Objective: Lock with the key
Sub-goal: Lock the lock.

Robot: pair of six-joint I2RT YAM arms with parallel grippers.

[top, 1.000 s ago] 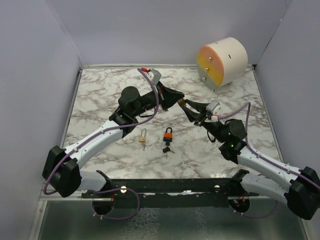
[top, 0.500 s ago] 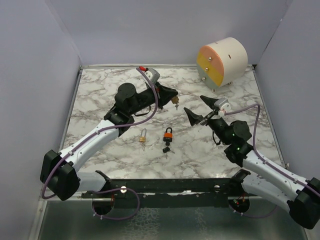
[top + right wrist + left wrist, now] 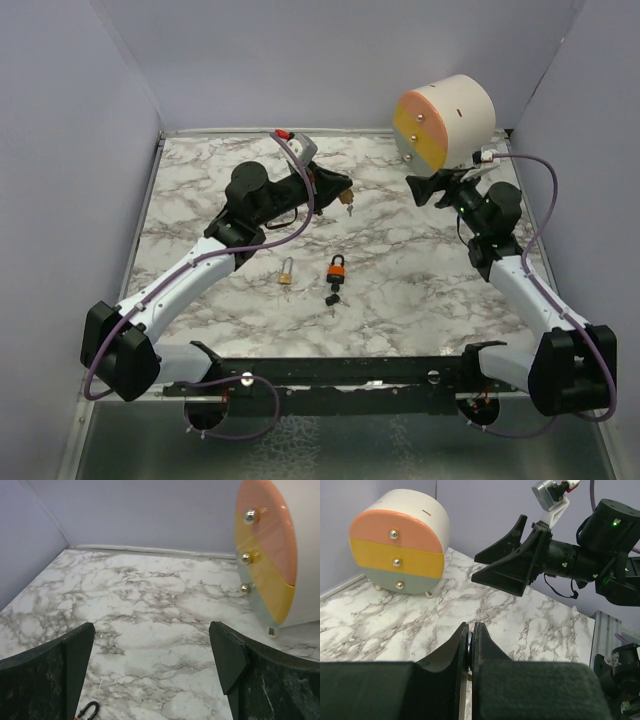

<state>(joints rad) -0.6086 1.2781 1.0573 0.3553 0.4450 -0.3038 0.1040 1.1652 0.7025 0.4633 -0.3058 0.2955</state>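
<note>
My left fingers [image 3: 461, 647] are squeezed shut on a small gold thing [image 3: 349, 200] above the far middle of the surface [image 3: 200, 180], and my right fingers [image 3: 424, 188] are spread wide, holding nothing. A gold lock [image 3: 286, 271] and an orange lock [image 3: 337, 267] with black keys [image 3: 334, 298] lie near the middle.

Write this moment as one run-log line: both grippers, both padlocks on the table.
left gripper: shut on small brass object | right gripper: open, empty, near drawer box | brass padlock, orange padlock: on table
</note>
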